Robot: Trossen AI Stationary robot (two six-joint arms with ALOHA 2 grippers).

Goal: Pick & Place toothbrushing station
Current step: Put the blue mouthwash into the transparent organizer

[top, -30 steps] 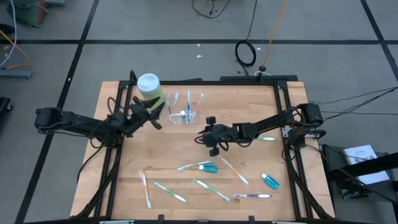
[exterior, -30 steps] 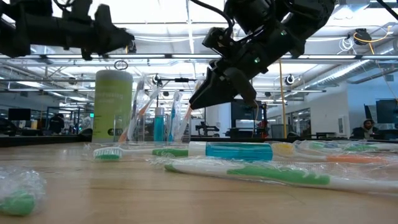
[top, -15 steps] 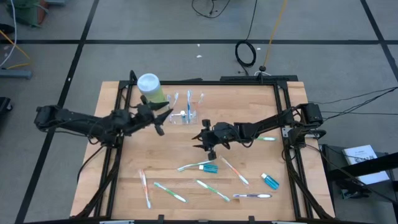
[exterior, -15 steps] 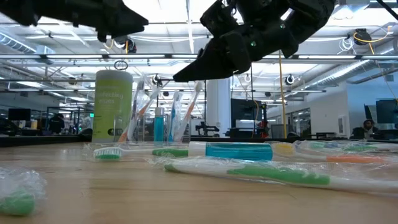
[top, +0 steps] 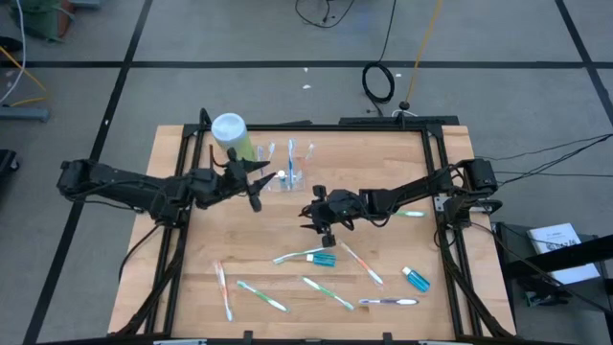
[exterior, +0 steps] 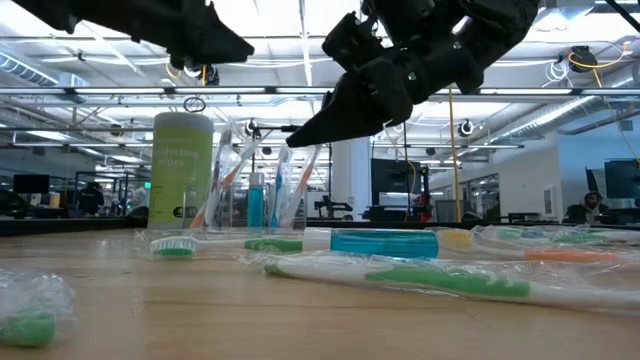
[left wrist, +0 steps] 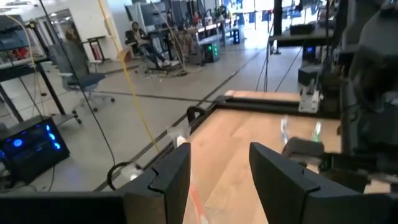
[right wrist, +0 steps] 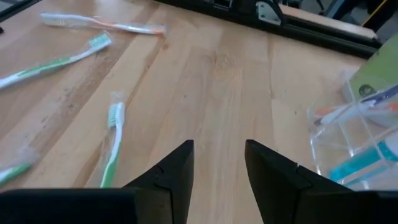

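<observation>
The clear plastic cup (top: pixel 283 175) stands at the far side of the table (top: pixel 383 163), just beside the light-green bottle (top: pixel 234 137), and holds several upright brushes and a blue tube; more toothbrushes (top: pixel 305 256) and a small toothpaste tube (top: pixel 416 279) lie loose across the near half.

The left gripper (top: pixel 257 184) hangs in the air just beside the cup, fingers spread and holding nothing; the right gripper (top: pixel 316 215) hovers over bare wood between the cup and the loose brushes, fingers likewise spread and empty.

Handling judgement: each brush looks light, thin and stiff; several appear wrapped in clear film, so the surface is probably slippery; lying flat, a handle leaves little clearance under it.

Recommended hold: pinch across the handle near its middle, fingers straddling it; avoid the bristle end.

The cup appears thin-walled, light and top-heavy with its load; a nudge from either gripper may tip it; lower brushes in from above.
</observation>
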